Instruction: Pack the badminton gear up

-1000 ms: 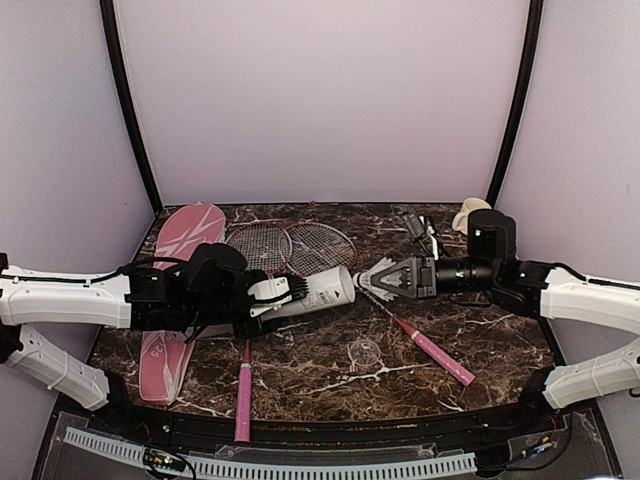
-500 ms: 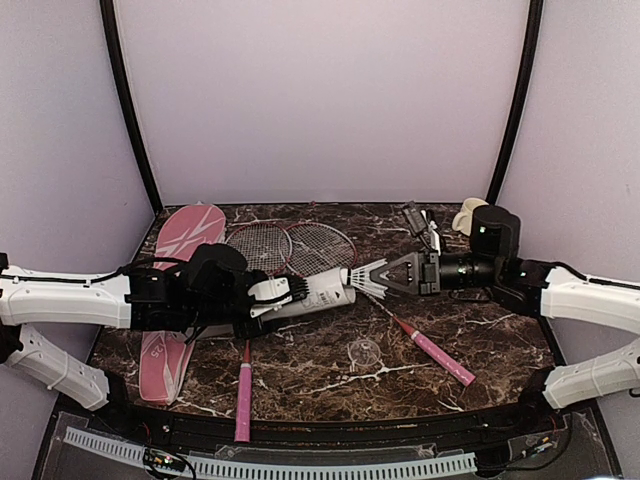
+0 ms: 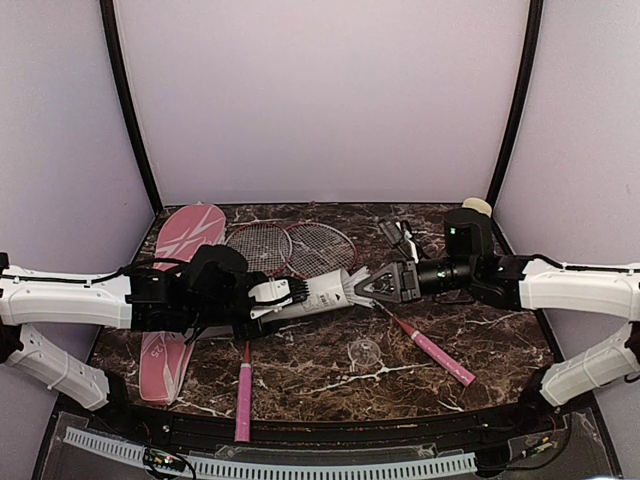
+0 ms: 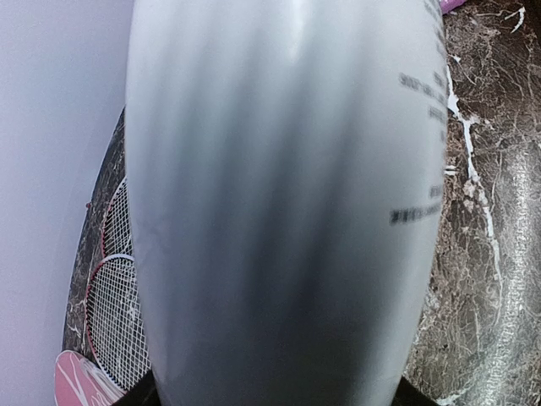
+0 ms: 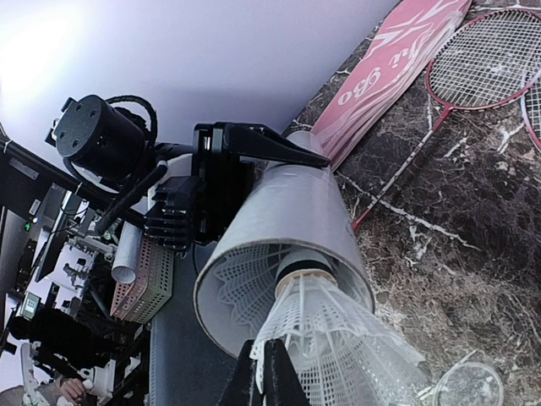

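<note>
My left gripper (image 3: pixel 283 294) is shut on the white tube (image 3: pixel 322 292) and holds it tilted above the table, mouth up and to the right. The tube fills the left wrist view (image 4: pixel 287 203). My right gripper (image 3: pixel 378 285) is shut on the skirt of a white shuttlecock (image 3: pixel 357 288). In the right wrist view the shuttlecock (image 5: pixel 338 338) has its cork end just inside the tube's mouth (image 5: pixel 287 220), behind another shuttlecock (image 5: pixel 241 283) inside. Two racquets (image 3: pixel 262 246) (image 3: pixel 322 244) lie on the table, pink handles (image 3: pixel 243 395) (image 3: pixel 440 358) towards me. The pink cover (image 3: pixel 175 290) lies at the left.
A clear round lid (image 3: pixel 365 351) lies on the marble table (image 3: pixel 480 330) in front of the tube's mouth. A cream mug (image 3: pixel 478 207) stands at the back right, partly behind my right arm. Purple walls close the back and sides.
My right gripper has moved left with the shuttlecock, and its cork end has gone into the tube's mouth. The left arm and the tube have stayed put.
</note>
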You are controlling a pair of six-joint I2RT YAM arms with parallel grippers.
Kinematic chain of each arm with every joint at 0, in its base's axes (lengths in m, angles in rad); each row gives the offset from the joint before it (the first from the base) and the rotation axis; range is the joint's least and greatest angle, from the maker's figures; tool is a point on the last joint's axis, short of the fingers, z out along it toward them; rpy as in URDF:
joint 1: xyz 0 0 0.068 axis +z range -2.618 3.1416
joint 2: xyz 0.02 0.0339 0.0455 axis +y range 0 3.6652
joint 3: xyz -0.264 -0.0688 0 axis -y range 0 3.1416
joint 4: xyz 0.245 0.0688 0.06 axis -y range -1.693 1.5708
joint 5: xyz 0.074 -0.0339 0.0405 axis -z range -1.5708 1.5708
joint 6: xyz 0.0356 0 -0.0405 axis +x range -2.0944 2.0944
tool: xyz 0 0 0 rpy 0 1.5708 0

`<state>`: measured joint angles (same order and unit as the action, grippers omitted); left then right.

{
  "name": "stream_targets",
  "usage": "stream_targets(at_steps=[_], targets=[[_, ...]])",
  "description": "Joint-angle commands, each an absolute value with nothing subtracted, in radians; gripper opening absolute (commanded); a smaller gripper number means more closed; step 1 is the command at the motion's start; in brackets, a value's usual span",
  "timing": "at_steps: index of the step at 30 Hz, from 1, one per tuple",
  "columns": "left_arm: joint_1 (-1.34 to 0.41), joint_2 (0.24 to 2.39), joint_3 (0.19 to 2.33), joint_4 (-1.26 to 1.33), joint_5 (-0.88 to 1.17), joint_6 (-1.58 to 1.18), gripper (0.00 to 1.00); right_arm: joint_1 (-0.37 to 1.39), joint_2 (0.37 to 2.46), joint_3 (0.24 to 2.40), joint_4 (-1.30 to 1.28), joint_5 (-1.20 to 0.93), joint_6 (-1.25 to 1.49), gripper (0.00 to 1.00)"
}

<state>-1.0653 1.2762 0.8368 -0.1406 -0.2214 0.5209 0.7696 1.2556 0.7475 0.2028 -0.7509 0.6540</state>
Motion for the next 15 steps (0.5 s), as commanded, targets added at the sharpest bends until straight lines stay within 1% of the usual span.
stream_targets(at_steps=[1, 8, 15], targets=[[-1.071, 1.269, 0.842, -0.121, -0.225, 0.534, 0.63, 0.798, 1.294, 0.807, 0.26, -0.784, 0.637, 0.0], [-1.072, 1.266, 0.841, -0.12, -0.227, 0.535, 0.63, 0.809, 1.35, 0.823, 0.284, -0.795, 0.635, 0.0], [-1.072, 1.267, 0.841, -0.121, -0.225, 0.535, 0.63, 0.82, 1.407, 0.837, 0.371, -0.81, 0.66, 0.0]])
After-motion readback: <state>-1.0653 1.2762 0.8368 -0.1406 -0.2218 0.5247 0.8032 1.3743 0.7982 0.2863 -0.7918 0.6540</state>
